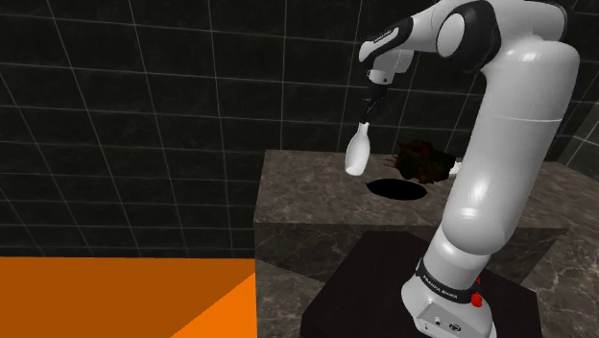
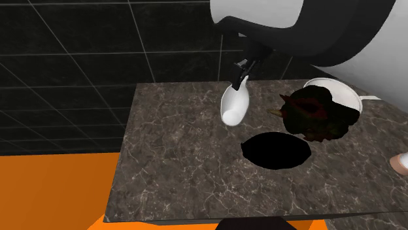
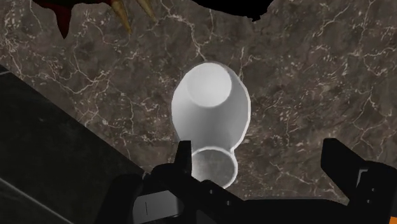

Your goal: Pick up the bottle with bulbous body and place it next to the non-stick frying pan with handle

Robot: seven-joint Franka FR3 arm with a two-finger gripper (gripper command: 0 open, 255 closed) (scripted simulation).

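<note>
Bottle (image 3: 210, 105): plain white, smooth, softly matt, material not evident. Counter (image 2: 176, 163): dark marble-like stone with pale veins, smooth-faced. Frying pan (image 2: 276, 149): white, with a pale handle. Wall (image 1: 144, 115): dark tiles, thin pale joints. Floor (image 1: 96, 298): even matt orange. My arm (image 1: 509, 144) wears a glossy white shell; my gripper (image 3: 262, 156) is matt black.

Dark tiled wall (image 1: 144, 96); orange floor (image 1: 96, 298); dark marble counter (image 1: 307, 192), pale veins.
</note>
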